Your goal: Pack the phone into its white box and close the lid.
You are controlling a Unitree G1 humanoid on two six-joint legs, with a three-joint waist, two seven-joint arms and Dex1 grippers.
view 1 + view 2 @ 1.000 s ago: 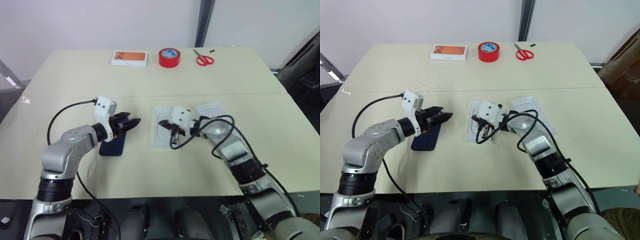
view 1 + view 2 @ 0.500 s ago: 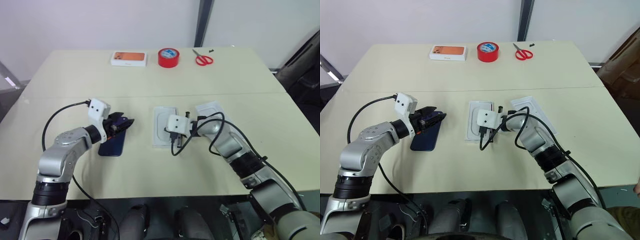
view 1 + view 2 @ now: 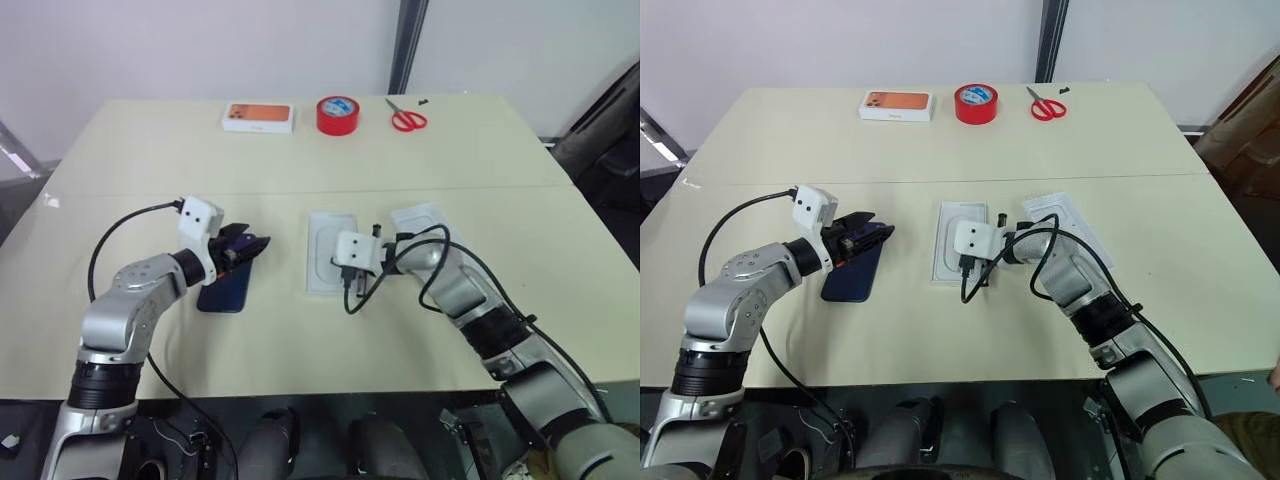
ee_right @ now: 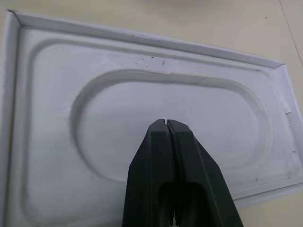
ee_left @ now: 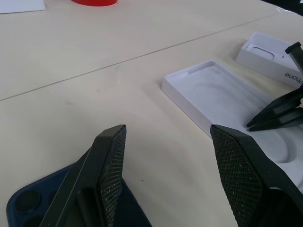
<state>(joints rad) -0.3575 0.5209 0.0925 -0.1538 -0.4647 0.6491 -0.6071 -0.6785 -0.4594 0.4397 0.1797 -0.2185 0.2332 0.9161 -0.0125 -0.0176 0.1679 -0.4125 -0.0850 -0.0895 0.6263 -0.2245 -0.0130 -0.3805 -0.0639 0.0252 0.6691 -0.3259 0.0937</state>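
Observation:
The dark navy phone [image 3: 225, 288] lies flat on the table at the left, its camera cluster [image 5: 26, 203] showing. My left gripper [image 3: 258, 243] hangs open just above the phone's far end, touching nothing. At the middle lies the white box [image 3: 313, 270] with a white insert [image 4: 165, 101] with an oval recess lying in it. My right gripper [image 4: 166, 124] is shut and empty, its tips just over that recess. The white lid [image 3: 425, 218] lies to the right of the box, partly behind my right arm.
Along the far edge stand a white carton with an orange phone picture [image 3: 259, 117], a red tape roll [image 3: 338, 114] and red scissors [image 3: 408, 120]. Black cables loop from both wrists. A seam [image 3: 480, 187] runs across the table.
My right gripper has rolled and sunk slightly over the insert, still shut. The left gripper has kept its place above the phone.

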